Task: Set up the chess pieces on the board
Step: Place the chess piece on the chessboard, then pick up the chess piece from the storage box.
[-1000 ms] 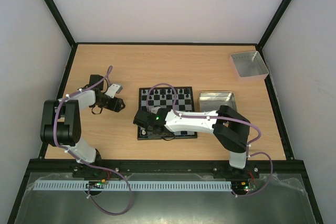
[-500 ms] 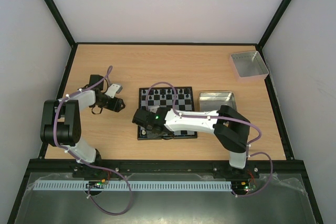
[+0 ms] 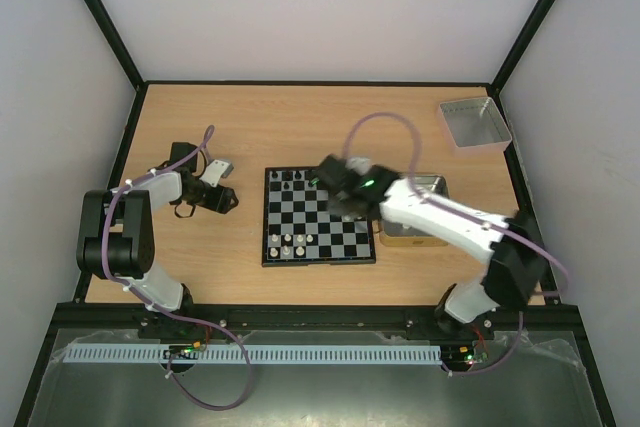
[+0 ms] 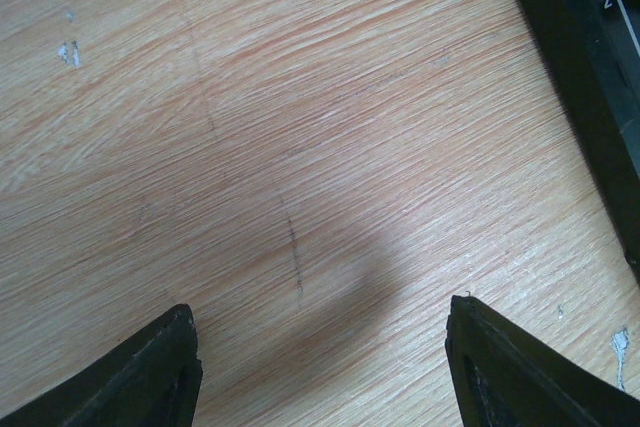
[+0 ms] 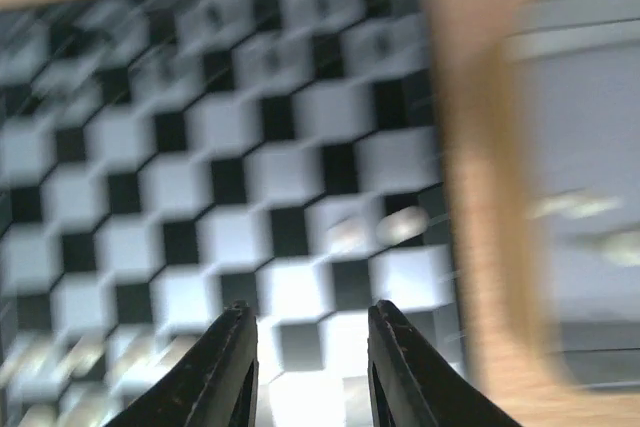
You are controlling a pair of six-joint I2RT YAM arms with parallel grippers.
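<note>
Overhead view: the board [image 3: 318,217] is lying mid-table, squared to the edges of the wooden table [image 3: 250,127]. A few black chess pieces [image 3: 290,177] are standing in the far left rows. A cluster of white chess pieces [image 3: 288,240] is occupying the two near rows on the left. The rest of the visible squares are showing bare.

The right arm [image 3: 440,215] is stretching from its base across a metal tray [image 3: 432,185] that is sitting just right of the board. Its wrist is hanging over the board's far right corner. The right wrist view is badly smeared. The right gripper [image 5: 312,312] is hovering over checkered squares, its fingers [image 5: 235,367] parted by a narrow gap. Nothing is showing between them. Pale blobs on nearby squares are too blurred to identify.

The left gripper [image 3: 230,201] is sitting low to the table, left of the board and apart from it. In its wrist view the fingers [image 4: 150,377] are spread wide over bare wood, gripping nothing. The board's black rim is cutting across the upper right corner of that view.

A grey bin [image 3: 475,123] is sitting at the far right corner, well apart from the board.
</note>
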